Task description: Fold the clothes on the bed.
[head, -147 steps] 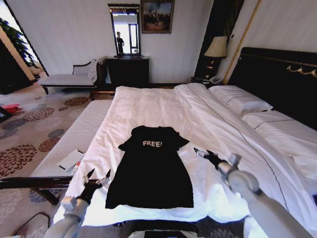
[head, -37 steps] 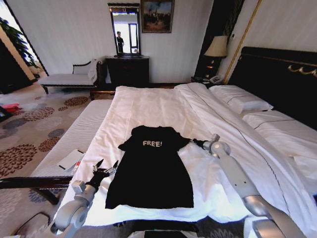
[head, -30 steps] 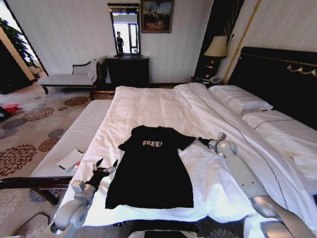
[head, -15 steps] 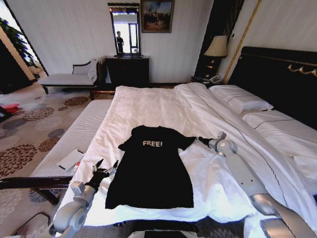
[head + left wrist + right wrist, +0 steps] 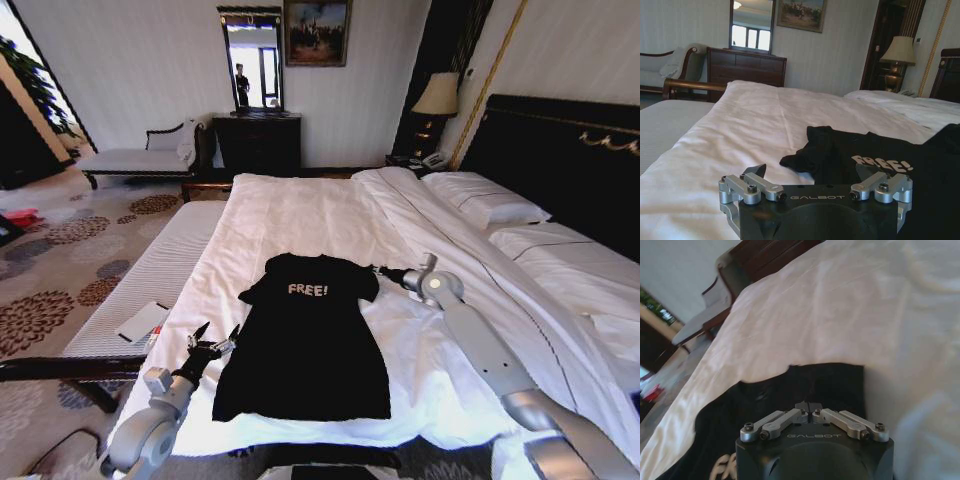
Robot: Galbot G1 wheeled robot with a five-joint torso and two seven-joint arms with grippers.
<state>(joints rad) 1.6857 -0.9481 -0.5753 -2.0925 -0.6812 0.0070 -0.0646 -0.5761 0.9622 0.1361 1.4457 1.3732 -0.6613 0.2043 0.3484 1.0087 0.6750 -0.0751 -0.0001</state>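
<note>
Jaws of the right gripper [image 5: 378, 270] are drawn together at the right sleeve of the black T-shirt [image 5: 305, 340]; in the right wrist view the pads [image 5: 809, 406] meet over dark cloth, so a pinch on the sleeve edge is judged likely, though the cloth between them cannot be made out for certain. Jaws of the left gripper [image 5: 212, 340] are held apart, the gripper hovering just beside the shirt's left edge, at about 9 o'clock from the shirt's centre; the spread fingers [image 5: 756, 174] are seen low over the white duvet [image 5: 755, 120] in the left wrist view.

The T-shirt is laid flat, front up, near the foot of the bed [image 5: 330, 215], collar toward 12 o'clock and hem toward 6 o'clock, with the white "FREE!" lettering [image 5: 307, 289] on the chest. The right gripper lies at roughly 2 o'clock from the shirt's centre.

Risks, as judged from this arrangement:
- A shallow pinch on soft fabric may slip once the sleeve is lifted, leaving the fold incomplete.
- Duvet cloth may be caught together with the sleeve, so that the bedding is dragged and the shirt shifted or wrinkled.
- With one side unheld, the whole garment may be slid sideways rather than folded.
</note>
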